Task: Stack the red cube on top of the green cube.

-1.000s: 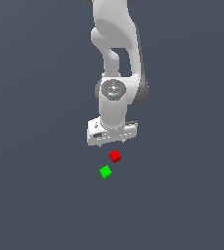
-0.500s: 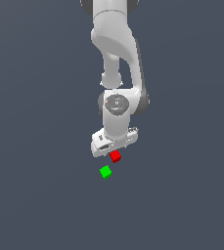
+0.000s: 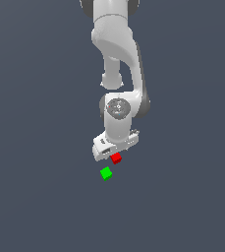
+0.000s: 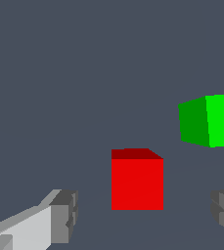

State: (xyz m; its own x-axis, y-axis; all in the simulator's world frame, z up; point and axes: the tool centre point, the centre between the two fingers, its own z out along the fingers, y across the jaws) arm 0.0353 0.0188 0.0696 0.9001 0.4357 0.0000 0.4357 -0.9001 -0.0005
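Red cube (image 4: 137,180) on dark floor, between spread fingers (image 4: 64,217) of gripper (image 4: 143,217), untouched (green cube (image 4: 209,120) just beside). Best: lower until pads bracket cube's mid-height, centre, then close squarely before lifting.

We see a plain dark grey-blue surface (image 3: 40,197) with no marks or edges in view. Two small cubes rest on it. The red cube (image 4: 137,183) sits between the spread jaws, apart from both pads. The green cube (image 4: 209,120) lies beyond the jaws and off to one side, near the red one but not touching it.
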